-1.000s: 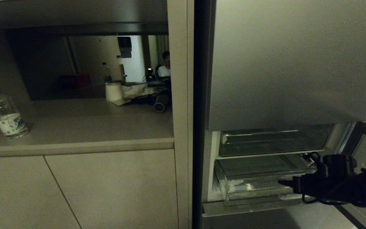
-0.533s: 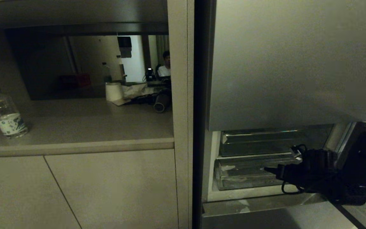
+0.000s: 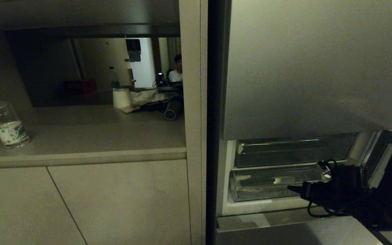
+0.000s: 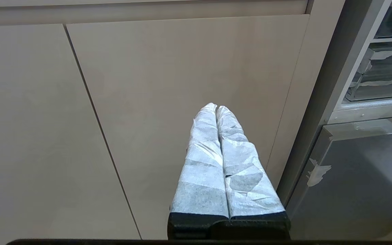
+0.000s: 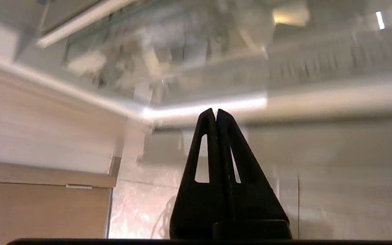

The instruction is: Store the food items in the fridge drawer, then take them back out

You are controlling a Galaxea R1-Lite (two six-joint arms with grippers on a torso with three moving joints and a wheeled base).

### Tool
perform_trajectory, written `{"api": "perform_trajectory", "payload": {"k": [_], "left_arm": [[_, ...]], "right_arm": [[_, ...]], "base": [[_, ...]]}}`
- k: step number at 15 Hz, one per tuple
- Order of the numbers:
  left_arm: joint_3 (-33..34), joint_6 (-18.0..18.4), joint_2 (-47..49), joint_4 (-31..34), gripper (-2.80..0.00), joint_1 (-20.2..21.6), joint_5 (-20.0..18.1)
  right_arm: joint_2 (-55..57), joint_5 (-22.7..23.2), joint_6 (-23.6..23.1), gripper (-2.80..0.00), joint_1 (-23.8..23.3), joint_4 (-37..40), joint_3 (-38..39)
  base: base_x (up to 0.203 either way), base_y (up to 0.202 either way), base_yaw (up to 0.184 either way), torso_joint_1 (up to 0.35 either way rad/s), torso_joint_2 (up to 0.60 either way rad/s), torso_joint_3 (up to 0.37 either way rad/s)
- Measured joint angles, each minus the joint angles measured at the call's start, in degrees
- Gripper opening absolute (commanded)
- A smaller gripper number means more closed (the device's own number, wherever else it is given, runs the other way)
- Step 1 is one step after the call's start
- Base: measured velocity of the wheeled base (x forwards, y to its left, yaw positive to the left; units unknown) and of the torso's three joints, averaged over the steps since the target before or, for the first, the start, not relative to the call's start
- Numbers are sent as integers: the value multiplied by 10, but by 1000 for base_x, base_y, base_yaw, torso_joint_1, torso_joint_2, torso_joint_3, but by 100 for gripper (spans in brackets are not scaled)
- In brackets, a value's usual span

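Observation:
The fridge drawer's clear plastic bin (image 3: 271, 183) sits pushed inside the fridge, under the tall top door (image 3: 318, 68). Its grey front panel (image 3: 377, 162) stands open at the right, partly hidden behind my right arm. My right gripper (image 3: 289, 187) is shut and empty, level, its tip just in front of the bin. In the right wrist view the shut black fingertips (image 5: 215, 111) point at the bin's blurred front edge (image 5: 284, 102). The food items are not in view. My left gripper (image 4: 216, 108) is shut, empty and parked facing the beige cabinet doors (image 4: 182, 85).
The lowest grey panel (image 3: 301, 234) has tape scraps on its top edge. A second clear bin (image 3: 284, 153) sits above the drawer's bin. On the counter (image 3: 80, 136) stand a water bottle (image 3: 7, 122) and a paper roll (image 3: 121, 98). A person (image 3: 177, 71) sits far behind.
The clear bin has slid from sticking out to fully inside the fridge. My right gripper moved left and up with it, then eased back slightly; the wrist has turned.

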Motion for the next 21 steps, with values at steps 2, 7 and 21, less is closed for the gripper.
{"api": "perform_trajectory", "payload": {"k": [2,7,21], "left_arm": [[0,0,0,0,-280,0,0],[0,0,0,0,-280,0,0],[0,0,0,0,-280,0,0]], "right_arm": [[-60,-12,0,-280,0,9,58],[-287,-50,-7,-280,-1,106,176],[-1062,-254,-208,-280,25,484,299]], "base": [[0,0,0,0,0,0],[0,0,0,0,0,0],[0,0,0,0,0,0]]}}
